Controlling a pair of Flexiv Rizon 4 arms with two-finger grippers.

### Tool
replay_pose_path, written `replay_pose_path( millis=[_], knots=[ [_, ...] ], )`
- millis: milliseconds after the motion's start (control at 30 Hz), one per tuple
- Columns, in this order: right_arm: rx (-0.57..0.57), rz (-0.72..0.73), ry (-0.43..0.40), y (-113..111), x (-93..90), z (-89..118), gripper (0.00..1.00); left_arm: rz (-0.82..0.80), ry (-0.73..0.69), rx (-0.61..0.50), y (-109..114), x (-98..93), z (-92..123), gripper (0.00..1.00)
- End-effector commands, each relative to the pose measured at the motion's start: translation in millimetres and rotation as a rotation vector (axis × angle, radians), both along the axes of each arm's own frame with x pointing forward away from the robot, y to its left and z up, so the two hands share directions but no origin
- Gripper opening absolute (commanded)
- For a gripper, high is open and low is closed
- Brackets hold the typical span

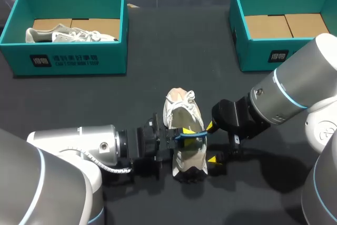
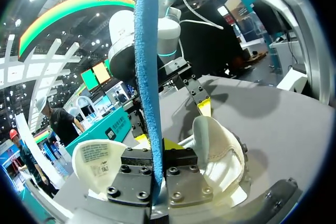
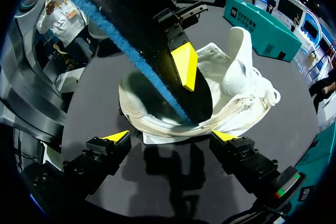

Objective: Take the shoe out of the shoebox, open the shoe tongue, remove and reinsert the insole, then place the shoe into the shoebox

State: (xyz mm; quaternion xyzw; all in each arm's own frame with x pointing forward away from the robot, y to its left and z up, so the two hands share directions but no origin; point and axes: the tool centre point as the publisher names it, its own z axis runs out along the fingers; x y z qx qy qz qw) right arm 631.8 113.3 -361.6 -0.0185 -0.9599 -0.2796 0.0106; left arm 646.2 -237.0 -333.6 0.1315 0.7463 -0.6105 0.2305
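Insole (image 2: 147, 51) pinched by L gripper (image 2: 156, 142); shoe (image 3: 236, 93) (white) before R gripper (image 3: 172, 136).

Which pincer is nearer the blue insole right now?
Left. The left pincer is shut on the blue-and-black foam insole, gripping it from both sides above the white fabric shoe. The right pincer stands open beside the shoe, clear of the insole.

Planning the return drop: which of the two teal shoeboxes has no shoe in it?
The shoebox at the table's far right: only bare cardboard shows inside. The far-left shoebox holds a white shoe.
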Motion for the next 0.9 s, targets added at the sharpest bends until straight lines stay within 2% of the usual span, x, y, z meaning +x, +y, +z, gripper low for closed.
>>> replay_pose_path(
  millis=[33,367,733,767,833,900],
  knots=[
    [0.001,-0.001,-0.002,-0.2,-1.3,-0.1,1.0,0.004,-0.008,0.012,-2.7,5.4,-7.4,0.0],
    [0.001,-0.001,-0.002,-0.2,-1.3,-0.1,1.0,0.013,-0.035,0.028,5.4,17.0,-19.2,0.0],
    [0.001,-0.001,-0.002,-0.2,-1.3,-0.1,1.0,0.011,0.014,0.001,8.2,17.2,-13.4,0.0],
    [0.001,-0.001,-0.002,-0.2,-1.3,-0.1,1.0,0.01,0.017,-0.002,8.1,17.1,-12.8,0.01],
    [0.001,-0.001,-0.002,-0.2,-1.3,-0.1,1.0,0.007,0.02,-0.003,7.7,16.8,-12.5,0.12],
    [0.001,-0.001,-0.002,-0.2,-1.3,-0.1,1.0,0.004,0.023,-0.006,7.0,16.4,-11.3,0.16]
  ],
)
